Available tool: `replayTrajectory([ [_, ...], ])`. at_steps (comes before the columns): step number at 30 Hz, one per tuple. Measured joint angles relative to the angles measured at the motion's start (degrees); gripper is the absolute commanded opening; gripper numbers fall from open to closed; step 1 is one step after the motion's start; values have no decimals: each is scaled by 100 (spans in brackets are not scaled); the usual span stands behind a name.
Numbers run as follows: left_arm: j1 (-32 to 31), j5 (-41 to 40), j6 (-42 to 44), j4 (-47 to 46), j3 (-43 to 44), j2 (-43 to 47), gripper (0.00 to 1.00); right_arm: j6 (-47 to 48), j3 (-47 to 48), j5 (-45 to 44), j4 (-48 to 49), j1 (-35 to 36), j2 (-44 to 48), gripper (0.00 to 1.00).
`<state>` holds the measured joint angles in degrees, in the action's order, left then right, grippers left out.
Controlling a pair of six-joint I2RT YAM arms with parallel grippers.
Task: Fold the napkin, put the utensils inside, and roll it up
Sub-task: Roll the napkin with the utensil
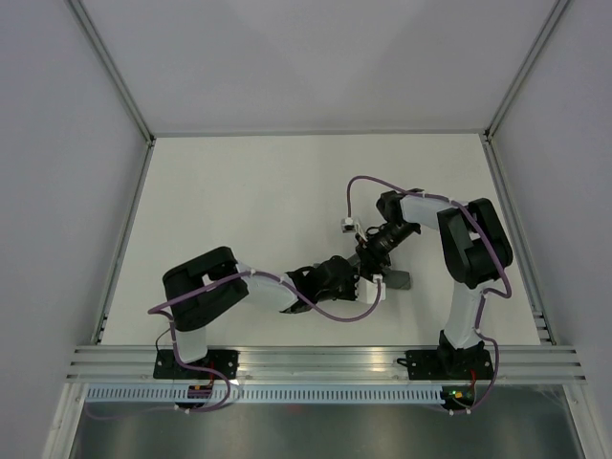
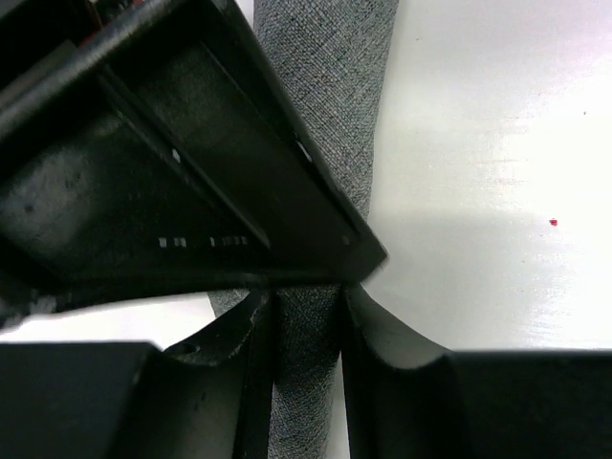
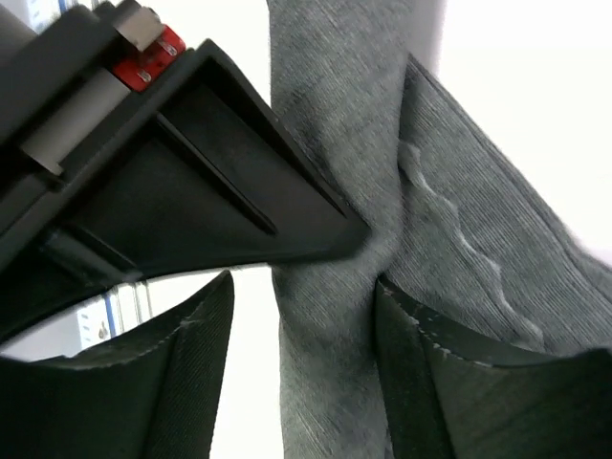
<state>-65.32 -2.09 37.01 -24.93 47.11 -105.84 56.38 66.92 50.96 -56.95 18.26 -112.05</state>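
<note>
The napkin (image 1: 394, 281) is a narrow dark grey roll lying right of centre on the white table. My left gripper (image 1: 371, 287) is shut on the roll; in the left wrist view its fingers (image 2: 253, 363) pinch the napkin (image 2: 330, 86) on both sides. My right gripper (image 1: 368, 256) reaches in from behind. In the right wrist view it (image 3: 304, 373) is open astride the napkin (image 3: 459, 191): the cloth touches the right finger (image 3: 421, 382), and a gap shows at the left one. No utensil shows; whether one is in the roll is hidden.
The two grippers nearly touch; each fills the upper left of the other's wrist view. The white table (image 1: 249, 201) is walled at the back and sides. A metal rail (image 1: 316, 361) runs along the near edge. A red speck (image 2: 553, 222) lies on the table.
</note>
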Motion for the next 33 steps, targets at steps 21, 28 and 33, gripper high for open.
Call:
replayTrajectory([
  [21,575,1193,-868,1508,951,-144,2,48,442,227,94,-2109,1303,71],
  [28,1110,2347,-1384,2406,1692,-479,2,-345,-1488,216,1397,-2133,3687,77],
  [33,1392,3036,-1611,3106,2282,-809,2,-461,-2448,-52,2031,-1919,4859,77],
])
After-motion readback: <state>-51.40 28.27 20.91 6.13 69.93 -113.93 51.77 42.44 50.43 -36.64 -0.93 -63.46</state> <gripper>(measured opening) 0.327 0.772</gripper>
